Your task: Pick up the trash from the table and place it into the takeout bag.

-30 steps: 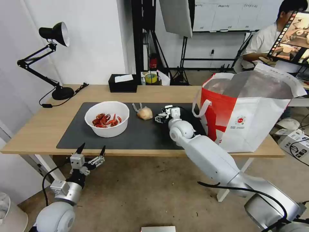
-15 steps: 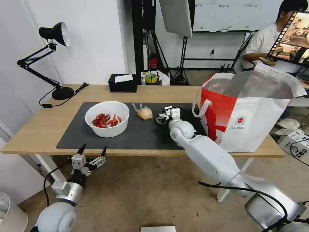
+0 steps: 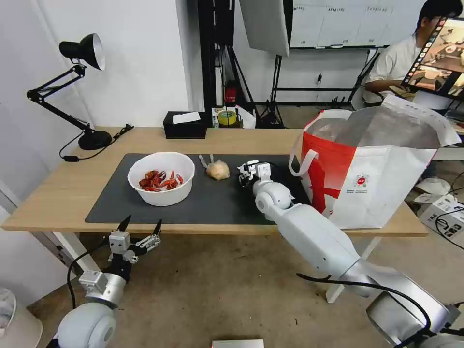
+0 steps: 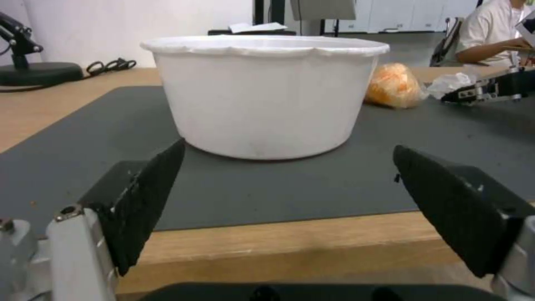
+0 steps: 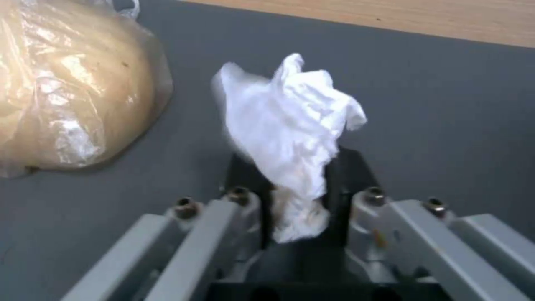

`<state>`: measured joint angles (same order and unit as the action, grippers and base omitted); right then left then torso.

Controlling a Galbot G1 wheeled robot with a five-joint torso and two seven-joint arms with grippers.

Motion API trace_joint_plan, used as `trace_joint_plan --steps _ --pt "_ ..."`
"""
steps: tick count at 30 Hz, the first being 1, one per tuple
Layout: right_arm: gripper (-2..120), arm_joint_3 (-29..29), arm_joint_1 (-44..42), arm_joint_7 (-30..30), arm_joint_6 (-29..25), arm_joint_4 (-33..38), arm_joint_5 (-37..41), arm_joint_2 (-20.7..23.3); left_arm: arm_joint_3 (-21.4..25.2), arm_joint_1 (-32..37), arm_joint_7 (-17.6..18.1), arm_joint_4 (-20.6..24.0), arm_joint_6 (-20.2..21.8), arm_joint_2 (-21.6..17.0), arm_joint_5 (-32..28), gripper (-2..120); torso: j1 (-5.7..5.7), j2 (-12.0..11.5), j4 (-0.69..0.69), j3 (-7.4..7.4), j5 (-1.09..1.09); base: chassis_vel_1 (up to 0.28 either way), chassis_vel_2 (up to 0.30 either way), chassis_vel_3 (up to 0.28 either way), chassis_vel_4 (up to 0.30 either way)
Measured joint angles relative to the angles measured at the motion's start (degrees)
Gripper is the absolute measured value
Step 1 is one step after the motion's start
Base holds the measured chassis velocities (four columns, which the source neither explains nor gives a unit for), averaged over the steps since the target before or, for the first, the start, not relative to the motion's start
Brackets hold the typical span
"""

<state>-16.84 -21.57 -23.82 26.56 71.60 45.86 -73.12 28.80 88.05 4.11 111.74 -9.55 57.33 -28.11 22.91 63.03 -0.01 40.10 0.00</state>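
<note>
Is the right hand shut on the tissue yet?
Not yet. The right hand is closing on the crumpled tissue, which is between its fingers above the mat.

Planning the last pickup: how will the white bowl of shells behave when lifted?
The white bowl looks thin-walled with a wavy rim, so it may flex if squeezed. It is wide and low, so probably stable. The crayfish shells lie loose and could spill if tilted.

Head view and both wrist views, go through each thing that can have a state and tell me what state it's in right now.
Takeout bag: upright, mouth open.
White bowl: upright on the mat, holding red shells.
Knotted clear bag: tied shut, lying on the mat.
Crumpled tissue: between the right gripper's closing fingers.
Right gripper: closing on the tissue.
Left gripper: open, at the front table edge, facing the bowl.
</note>
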Motion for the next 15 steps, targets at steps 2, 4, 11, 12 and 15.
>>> trace_joint_plan --steps 2,4,11,12,15 --pt "11 0.02 -0.10 -0.05 -0.03 0.19 -0.04 0.09 -0.05 0.02 0.00 0.01 0.00 0.06 0.00 100 0.00 0.00 0.00 0.00 0.00 0.000 0.000 0.000 0.000" --pt "6 0.08 -0.29 -0.17 -0.08 0.53 -0.09 0.25 -0.11 0.04 -0.01 0.04 -0.02 0.16 0.01 100 0.00 0.00 0.00 0.00 0.00 0.000 0.000 0.000 0.000" --pt "0 0.83 -1.55 -0.39 -1.96 3.11 -1.78 1.56 -0.14 0.08 -0.01 0.29 -0.06 0.18 0.02 100 0.00 -0.01 0.00 0.01 0.00 0.000 0.000 0.000 0.000" --pt "0 1.00 -1.86 -0.42 -2.61 3.97 -2.34 1.94 -0.14 0.09 -0.01 0.34 -0.07 0.17 0.02 100 0.00 -0.01 0.00 0.01 0.00 0.000 0.000 0.000 0.000" --pt "0 1.56 -2.97 -0.45 -4.75 6.86 -4.03 3.30 -0.14 0.09 -0.01 0.56 -0.08 0.18 0.02 100 0.00 -0.01 0.01 0.01 0.00 0.000 0.000 0.000 0.000"
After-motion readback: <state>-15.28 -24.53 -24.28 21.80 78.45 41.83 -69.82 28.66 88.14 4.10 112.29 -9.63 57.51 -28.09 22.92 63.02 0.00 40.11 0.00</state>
